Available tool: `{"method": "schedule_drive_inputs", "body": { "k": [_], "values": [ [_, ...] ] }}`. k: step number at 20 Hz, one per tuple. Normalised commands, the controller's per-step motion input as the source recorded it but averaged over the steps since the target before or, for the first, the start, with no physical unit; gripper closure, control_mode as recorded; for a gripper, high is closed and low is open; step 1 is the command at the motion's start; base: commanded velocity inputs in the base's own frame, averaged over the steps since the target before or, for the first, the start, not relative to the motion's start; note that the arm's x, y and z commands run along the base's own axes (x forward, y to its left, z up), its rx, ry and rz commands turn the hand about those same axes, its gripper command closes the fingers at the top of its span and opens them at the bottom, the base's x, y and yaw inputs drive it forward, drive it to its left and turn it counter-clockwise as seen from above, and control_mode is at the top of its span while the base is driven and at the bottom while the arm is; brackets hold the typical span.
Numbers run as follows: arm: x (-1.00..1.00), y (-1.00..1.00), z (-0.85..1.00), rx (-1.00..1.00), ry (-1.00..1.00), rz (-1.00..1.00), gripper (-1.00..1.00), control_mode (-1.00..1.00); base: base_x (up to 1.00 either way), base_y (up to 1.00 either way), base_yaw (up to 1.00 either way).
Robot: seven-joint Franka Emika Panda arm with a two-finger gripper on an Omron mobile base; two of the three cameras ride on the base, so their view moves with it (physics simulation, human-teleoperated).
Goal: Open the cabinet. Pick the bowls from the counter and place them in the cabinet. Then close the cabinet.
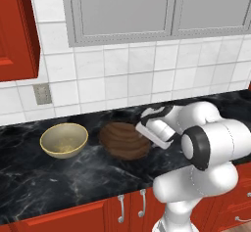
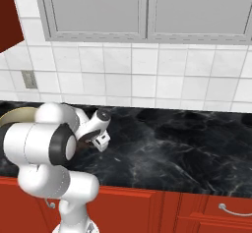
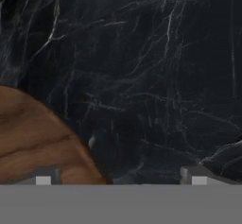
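Carefully, the hand (image 3: 120,175), fingers apart, straddled the brown bowl (image 1: 123,139) rim at three o'clock; it should descend squarely before clamping.

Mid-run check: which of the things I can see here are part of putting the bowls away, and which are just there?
For the job:
- brown bowl, on the counter, with the open pincer at its rim
- beige bowl, to the brown one's left
- grey wall cabinet

Just there:
- red cabinet, upper left
- wall outlet
- red lower doors
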Motion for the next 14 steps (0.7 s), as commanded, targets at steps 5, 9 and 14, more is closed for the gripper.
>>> {"method": "schedule_drive_inputs", "body": {
  "k": [5,9,14],
  "values": [
    [-0.13,0.00,-0.05,0.03,0.00,0.00,-1.00,-1.00,0.00,0.00,0.00],
    [-0.06,0.94,-0.29,0.00,0.00,0.05,-1.00,-1.00,0.00,0.00,0.00],
    [0.00,1.00,-0.15,0.00,0.00,0.07,-1.00,-1.00,0.00,0.00,0.00]
  ]
}}
